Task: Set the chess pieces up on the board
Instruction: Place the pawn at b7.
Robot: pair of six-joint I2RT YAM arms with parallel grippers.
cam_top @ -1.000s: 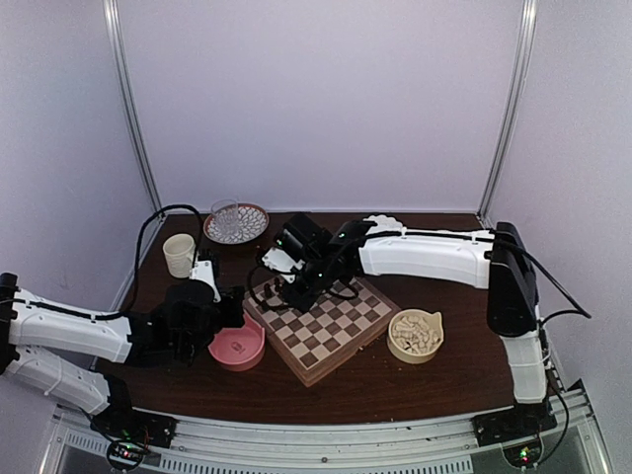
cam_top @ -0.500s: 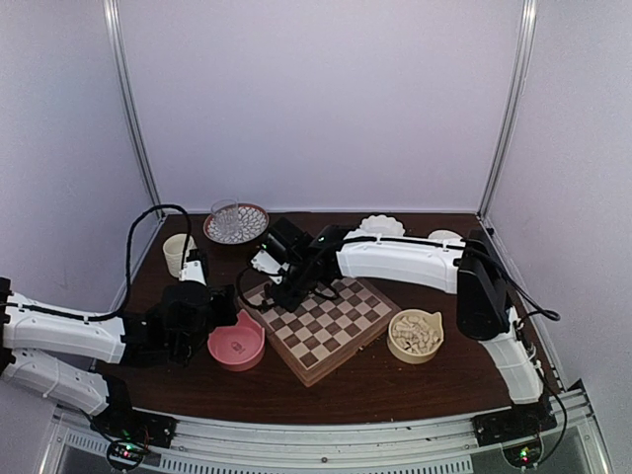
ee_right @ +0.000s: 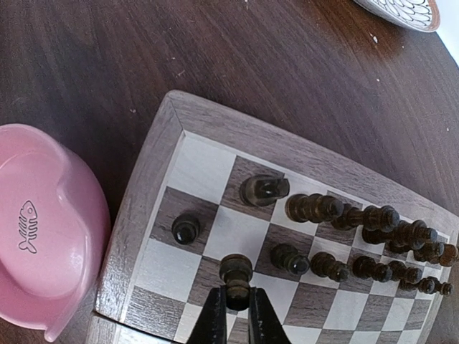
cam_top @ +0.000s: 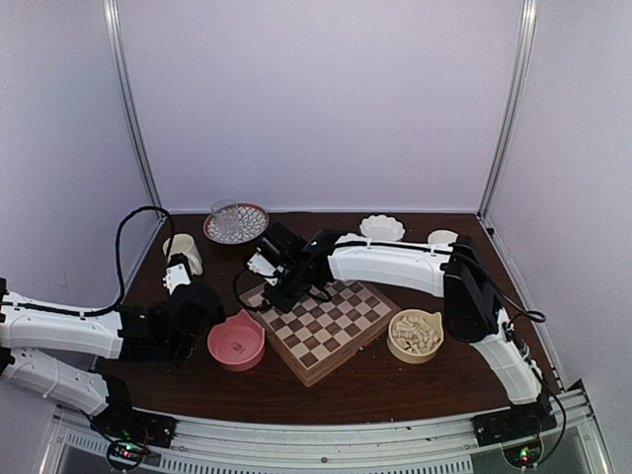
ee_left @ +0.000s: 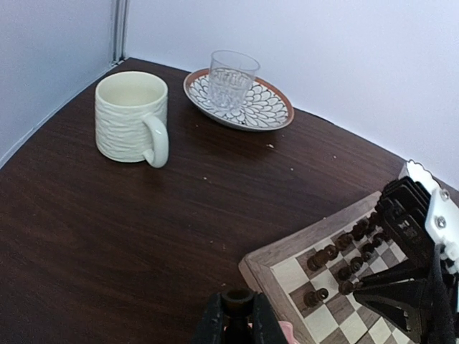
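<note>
Pink bowl (cam_top: 237, 361), near left: no pieces seen inside. Cream bowl (cam_top: 415, 355), near right: heaped with white pieces (cam_top: 416, 331), none yet on the board. Board (cam_top: 336, 336), centre of counter (cam_top: 395, 380): dark pieces (ee_right: 313, 208) fill most of two rows on its far-left side; corner square bare, one gap in the pawn row. Right hand (ee_right: 236, 319): clamped on a dark pawn (ee_right: 236, 274) at that gap. Left hand (ee_left: 237, 326): pinching a dark piece (ee_left: 237, 299), off the board near its corner. Judged: dark side nearly complete, white side wholly outstanding. Beyond: mug (ee_left: 131, 118); glass (ee_left: 232, 77) on patterned plate (ee_left: 269, 107).
</note>
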